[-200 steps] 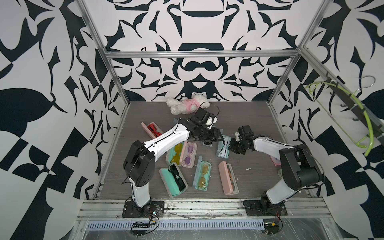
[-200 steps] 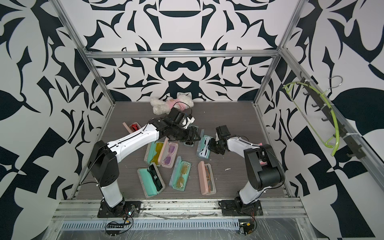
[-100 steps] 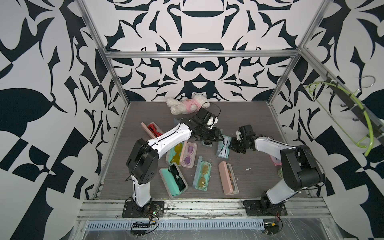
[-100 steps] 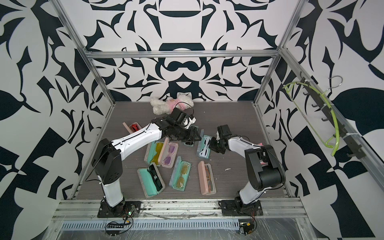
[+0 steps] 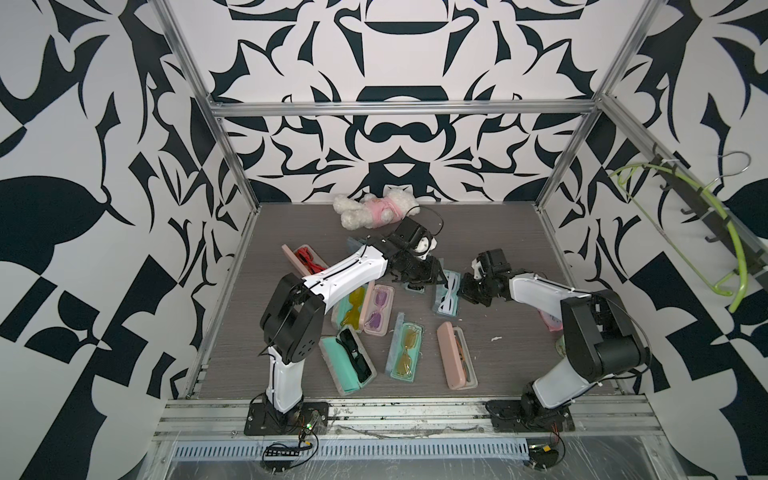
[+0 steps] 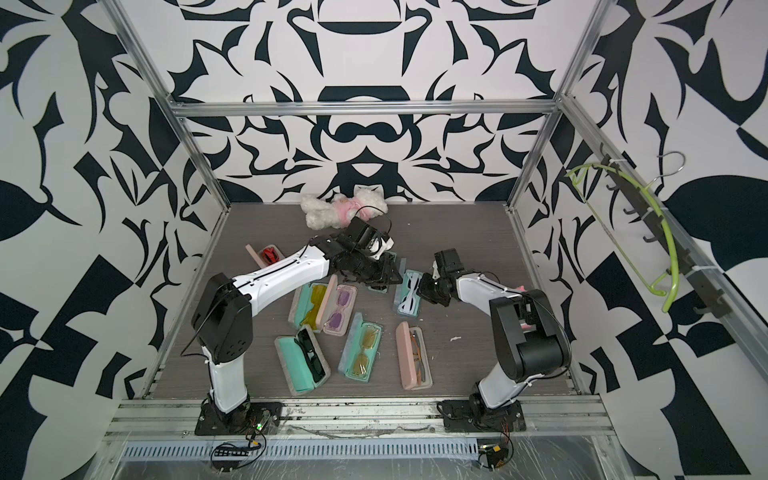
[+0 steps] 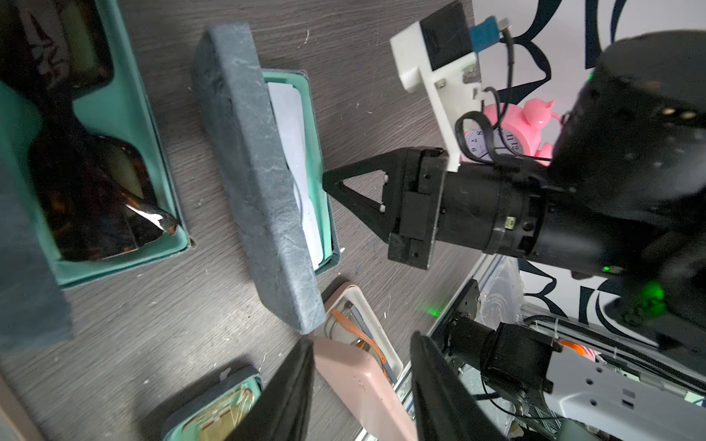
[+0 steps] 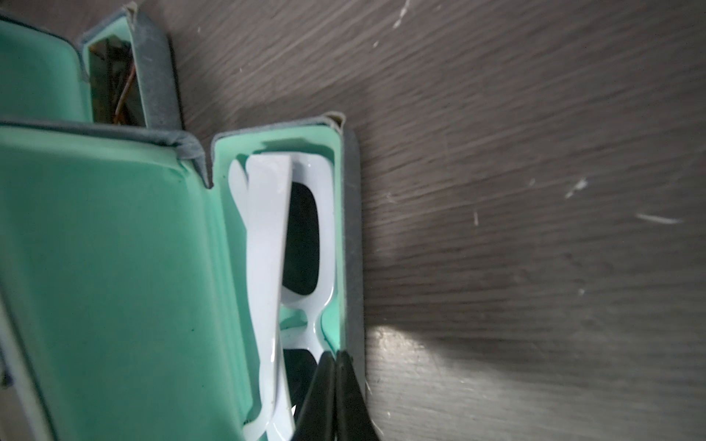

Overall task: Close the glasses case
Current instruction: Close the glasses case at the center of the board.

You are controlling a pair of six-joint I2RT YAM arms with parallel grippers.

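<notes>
The glasses case [image 5: 448, 293] [image 6: 409, 293] is grey-blue with a mint lining and lies mid-table with white glasses [image 8: 275, 267] in its tray. Its lid [image 7: 259, 183] stands half raised over the tray in the left wrist view. My right gripper [image 8: 335, 357] [image 5: 467, 289] is shut with nothing between its fingers. Its tips rest against the tray's outer rim [image 8: 351, 229]. My left gripper [image 7: 363, 382] [image 5: 419, 278] hovers on the lid's side of the case. Its fingers [image 7: 290, 397] stand apart and grip nothing.
Several other open cases lie around: dark glasses [image 7: 95, 172] beside the lid, yellow [image 5: 353, 307], purple [image 5: 378, 309], black [image 5: 353, 359], amber [image 5: 405, 347], a pink case [image 5: 455, 353], red glasses [image 5: 305, 257]. A plush toy [image 5: 374, 212] lies at the back, a pink clock [image 7: 508, 133] behind my right arm.
My right gripper's fingers have come together at the case's rim. The left gripper has edged closer to the case.
</notes>
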